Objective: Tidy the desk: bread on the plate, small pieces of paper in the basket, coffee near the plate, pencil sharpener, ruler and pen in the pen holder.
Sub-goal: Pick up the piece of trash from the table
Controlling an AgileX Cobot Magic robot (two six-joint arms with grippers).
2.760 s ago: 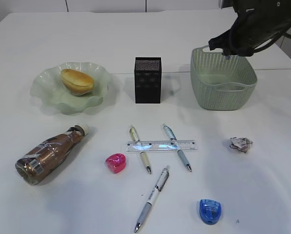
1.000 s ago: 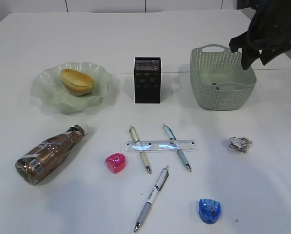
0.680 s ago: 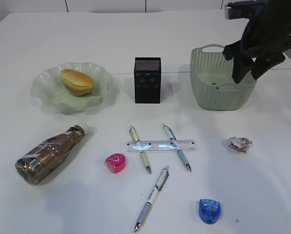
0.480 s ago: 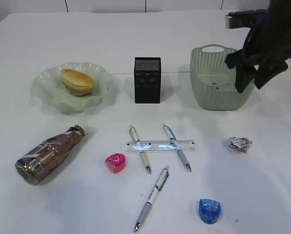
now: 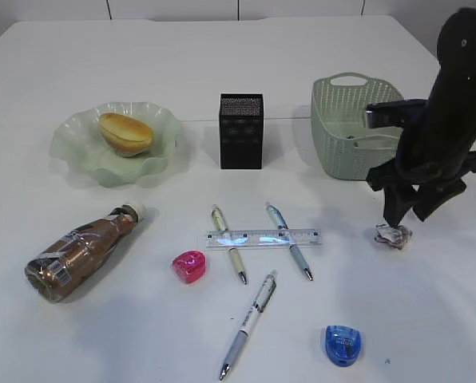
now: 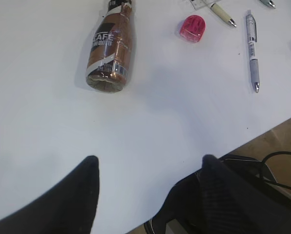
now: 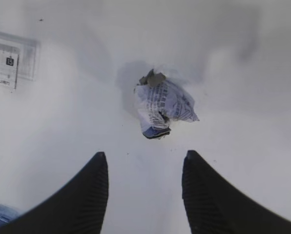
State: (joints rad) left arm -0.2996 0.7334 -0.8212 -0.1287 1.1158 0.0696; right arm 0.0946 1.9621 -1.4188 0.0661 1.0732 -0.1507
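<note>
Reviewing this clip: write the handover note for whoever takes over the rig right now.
Right pincer: open, empty, above the crumpled paper on the desk.
Left pincer: open, empty, near the desk's front edge.
Done: bread on the plate.
Left: paper into the basket; lying coffee stood by the plate; ruler, three pens, pink sharpener and blue sharpener into the pen holder.

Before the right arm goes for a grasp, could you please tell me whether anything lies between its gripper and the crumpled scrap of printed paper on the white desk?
Nothing visible does. The right gripper hangs open above the crumpled scrap of printed paper, with only bare white desk around it; the transparent plastic ruler lies well off to one side.
</note>
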